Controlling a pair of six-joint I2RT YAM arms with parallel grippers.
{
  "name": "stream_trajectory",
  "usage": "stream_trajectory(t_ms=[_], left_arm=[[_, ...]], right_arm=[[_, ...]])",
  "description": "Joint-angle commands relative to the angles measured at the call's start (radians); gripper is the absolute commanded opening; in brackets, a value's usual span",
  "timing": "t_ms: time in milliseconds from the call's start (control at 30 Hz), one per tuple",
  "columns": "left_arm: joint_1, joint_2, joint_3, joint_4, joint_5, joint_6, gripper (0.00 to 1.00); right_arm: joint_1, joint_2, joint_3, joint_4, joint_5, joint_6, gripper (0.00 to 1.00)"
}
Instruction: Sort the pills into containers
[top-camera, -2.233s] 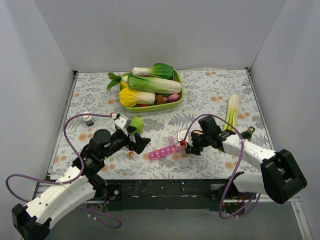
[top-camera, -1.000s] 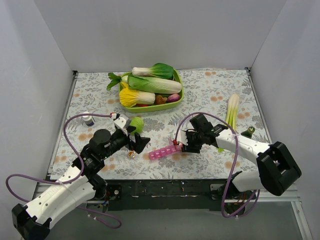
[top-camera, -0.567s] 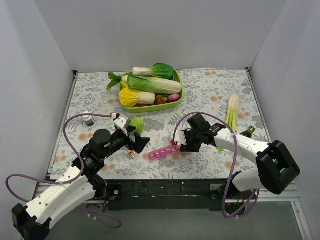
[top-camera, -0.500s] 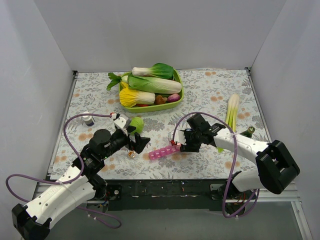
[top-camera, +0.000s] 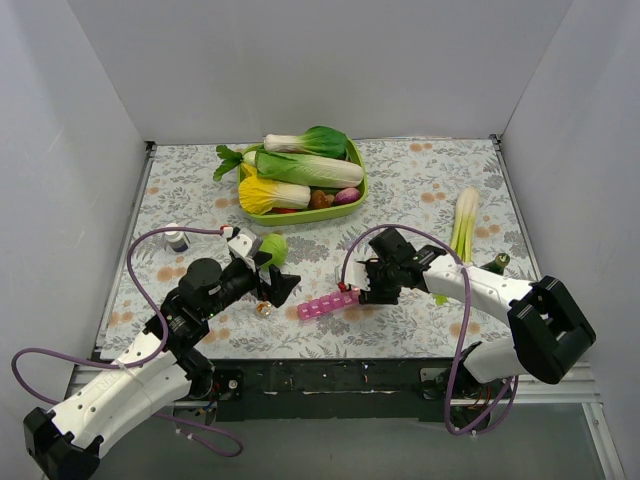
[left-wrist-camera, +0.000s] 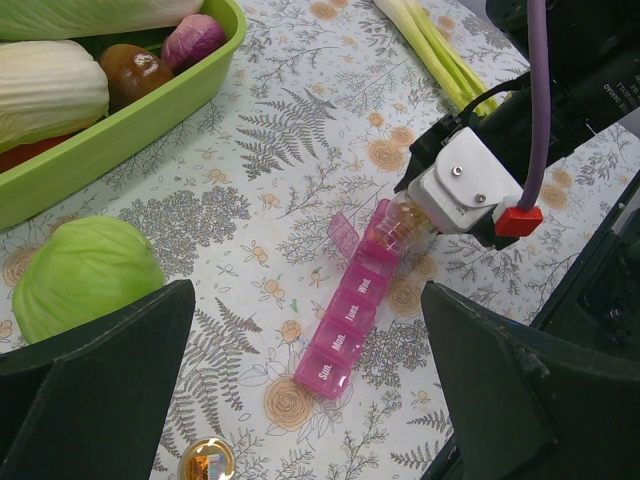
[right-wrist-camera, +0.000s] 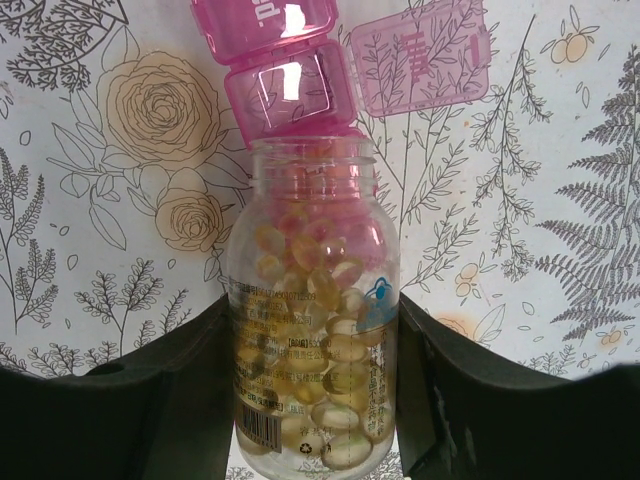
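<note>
While your right gripper (right-wrist-camera: 310, 400) clamps the bottle (right-wrist-camera: 312, 340) with its mouth at the open end compartment (right-wrist-camera: 290, 100) of the pink strip (left-wrist-camera: 352, 305), near the front edge of the table (top-camera: 420, 190), tilt slowly so few pills (right-wrist-camera: 330, 295) spill.

A green tray (top-camera: 300, 219) sat at the back of the floral-patterned bench (top-camera: 420, 190), holding a bok choy (top-camera: 305, 143), a long pale cabbage (top-camera: 300, 168), a yellow-white leafy head (top-camera: 268, 193), a brown lump (left-wrist-camera: 135, 72) and a small purple onion (left-wrist-camera: 195, 40). A round green cabbage (left-wrist-camera: 85, 275) lay on the bench just in front of the tray. A leek (top-camera: 463, 225) lay towards the right side, with a small dark green object (top-camera: 497, 263) near its lower end. A small white bottle (top-camera: 177, 240) stood at the left edge. A gold cap (left-wrist-camera: 205, 460) lay near the front.
</note>
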Motion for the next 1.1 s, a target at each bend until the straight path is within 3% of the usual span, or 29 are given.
stream_trajectory(t_ms=[0,1067], left_arm=[[0.004,-0.011,0.015,0.004,-0.001,0.017,0.98],[0.004,-0.006,0.013,0.003,0.01,0.017,0.98]], right_arm=[[0.011,-0.001,0.052,-0.018,0.014,0.003,0.01],[0.067,0.035,0.091,-0.065,0.1,-0.022,0.01]])
